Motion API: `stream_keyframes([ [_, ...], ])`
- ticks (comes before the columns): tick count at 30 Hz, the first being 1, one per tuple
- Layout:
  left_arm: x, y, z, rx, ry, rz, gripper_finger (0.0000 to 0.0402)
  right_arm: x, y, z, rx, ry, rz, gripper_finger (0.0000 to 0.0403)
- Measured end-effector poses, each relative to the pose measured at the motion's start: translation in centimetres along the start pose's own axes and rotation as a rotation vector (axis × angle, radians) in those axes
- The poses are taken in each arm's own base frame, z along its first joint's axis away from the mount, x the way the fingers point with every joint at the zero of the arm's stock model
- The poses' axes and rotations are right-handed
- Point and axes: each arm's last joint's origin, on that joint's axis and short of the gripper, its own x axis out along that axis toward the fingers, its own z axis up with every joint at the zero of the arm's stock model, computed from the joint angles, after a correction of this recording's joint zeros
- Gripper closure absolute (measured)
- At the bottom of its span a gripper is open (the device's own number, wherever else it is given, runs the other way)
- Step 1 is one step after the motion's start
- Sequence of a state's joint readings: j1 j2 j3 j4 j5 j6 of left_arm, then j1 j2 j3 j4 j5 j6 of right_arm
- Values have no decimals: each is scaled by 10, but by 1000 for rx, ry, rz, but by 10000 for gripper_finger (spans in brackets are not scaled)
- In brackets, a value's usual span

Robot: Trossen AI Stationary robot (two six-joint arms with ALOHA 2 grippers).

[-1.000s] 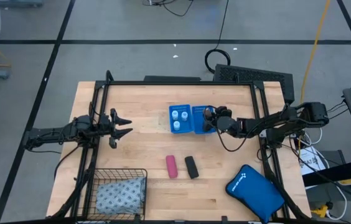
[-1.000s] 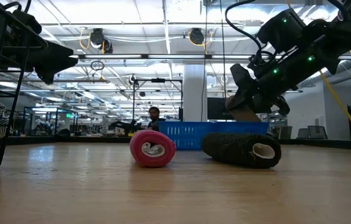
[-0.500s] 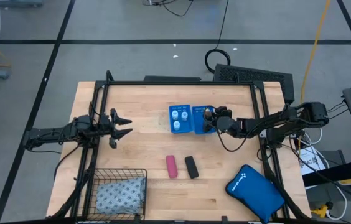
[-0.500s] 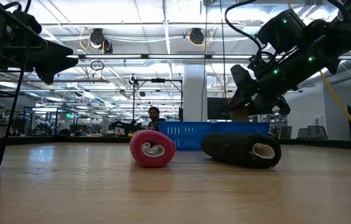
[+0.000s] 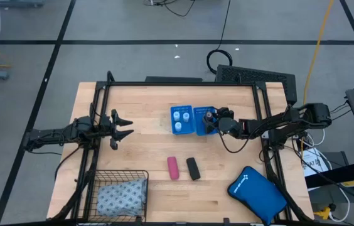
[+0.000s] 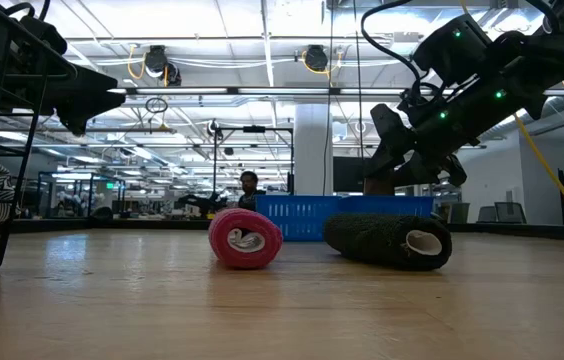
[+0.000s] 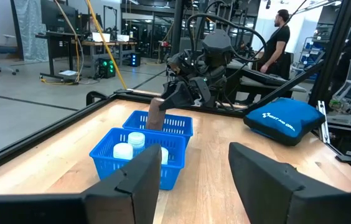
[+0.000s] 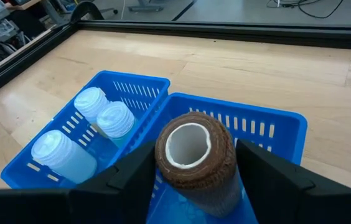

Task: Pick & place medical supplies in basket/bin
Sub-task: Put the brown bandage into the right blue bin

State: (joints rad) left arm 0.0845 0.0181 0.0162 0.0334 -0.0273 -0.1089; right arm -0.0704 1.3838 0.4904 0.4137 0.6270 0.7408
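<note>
Right gripper of mine had let go of the brown roll — its long axis pointing down into the blue tray's otherwise empty compartment, directly beneath.

one camera looked straight down over the blue tray; another sat at tabletop height, facing it across the room. both wrist cameras faced that tray, the right one closest.

Wooden table with tray, rolls
</note>
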Motion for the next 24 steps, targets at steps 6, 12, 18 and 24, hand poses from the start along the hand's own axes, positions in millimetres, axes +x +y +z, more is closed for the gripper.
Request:
stream_keyframes([
  [6, 0, 0, 0, 0, 0, 0, 220, 0, 3, 0, 9, 41, 68, 196],
  [12, 0, 0, 0, 0, 0, 0, 218, -1, 10, 3, 16, 69, 200, 197],
  [18, 0, 0, 0, 0, 0, 0, 204, -1, 12, 3, -13, 82, 246, 202],
  [24, 0, 0, 0, 0, 0, 0, 192, -2, 13, 2, -5, 125, 296, 202],
])
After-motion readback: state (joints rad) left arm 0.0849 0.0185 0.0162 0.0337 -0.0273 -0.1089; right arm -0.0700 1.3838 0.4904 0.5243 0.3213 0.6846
